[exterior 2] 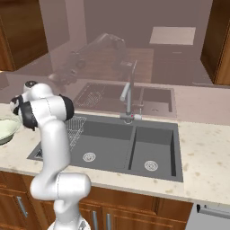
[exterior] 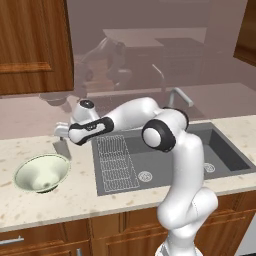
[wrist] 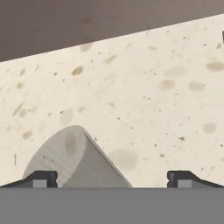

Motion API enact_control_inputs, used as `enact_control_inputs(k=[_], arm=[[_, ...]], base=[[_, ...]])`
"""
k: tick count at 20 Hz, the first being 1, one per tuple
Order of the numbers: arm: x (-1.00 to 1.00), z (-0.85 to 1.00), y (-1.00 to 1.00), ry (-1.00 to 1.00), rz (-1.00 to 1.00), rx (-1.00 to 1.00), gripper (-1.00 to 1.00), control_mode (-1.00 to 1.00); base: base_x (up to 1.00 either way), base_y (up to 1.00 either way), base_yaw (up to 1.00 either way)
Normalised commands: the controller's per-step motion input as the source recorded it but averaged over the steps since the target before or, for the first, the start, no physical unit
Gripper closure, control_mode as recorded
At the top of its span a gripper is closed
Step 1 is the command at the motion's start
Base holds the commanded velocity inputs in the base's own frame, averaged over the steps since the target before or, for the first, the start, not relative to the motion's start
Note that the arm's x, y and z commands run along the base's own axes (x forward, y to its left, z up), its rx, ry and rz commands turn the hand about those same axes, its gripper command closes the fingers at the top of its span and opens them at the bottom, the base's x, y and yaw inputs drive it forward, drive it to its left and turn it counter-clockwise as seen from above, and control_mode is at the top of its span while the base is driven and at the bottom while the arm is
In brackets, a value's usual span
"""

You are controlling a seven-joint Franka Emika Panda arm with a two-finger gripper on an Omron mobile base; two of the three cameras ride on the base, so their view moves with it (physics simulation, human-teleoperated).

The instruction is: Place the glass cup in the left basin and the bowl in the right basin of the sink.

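Hand view is showing the glass cup point(wrist: 76, 159) standing on the speckled counter point(wrist: 153, 100), just ahead of the gripper point(wrist: 112, 178), whose jaws are standing spread wide, with the cup nearer one fingertip point(wrist: 40, 179) and nothing pinched. Left base view is showing the gripper point(exterior: 61, 133) hanging over the cup point(exterior: 62, 148), which is sitting just left of the sink point(exterior: 170, 157), behind the bowl point(exterior: 42, 172). The left basin point(exterior: 131, 165) is carrying its grid rack, and the right basin point(exterior 2: 152, 152) is lying beside it, past the faucet point(exterior 2: 128, 96).
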Motion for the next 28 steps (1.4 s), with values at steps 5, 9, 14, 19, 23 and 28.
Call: enact_control_inputs(k=[5, 9, 14, 19, 23, 28], arm=[[-0.1, -0.18, 0.38, 0.0, 0.0, 0.0, -1.0, -1.0], [-0.14, -0.15, 0.29, 0.0, 0.0, 0.0, -1.0, -1.0], [-0.29, -0.14, 0.05, 0.0, 0.0, -0.02, -1.0, -1.0], [-0.39, -0.2, -0.12, -0.04, -0.02, -0.07, -1.0, -1.0], [-0.23, -0.16, -0.27, -0.05, -0.03, -0.06, -1.0, -1.0], [-0.02, -0.1, -0.41, -0.02, -0.06, -0.03, -1.0, -1.0]], base=[[0.0, 0.0, 0.0], [0.0, 0.0, 0.0], [0.0, 0.0, 0.0], [0.0, 0.0, 0.0], [0.0, 0.0, 0.0], [0.0, 0.0, 0.0]])
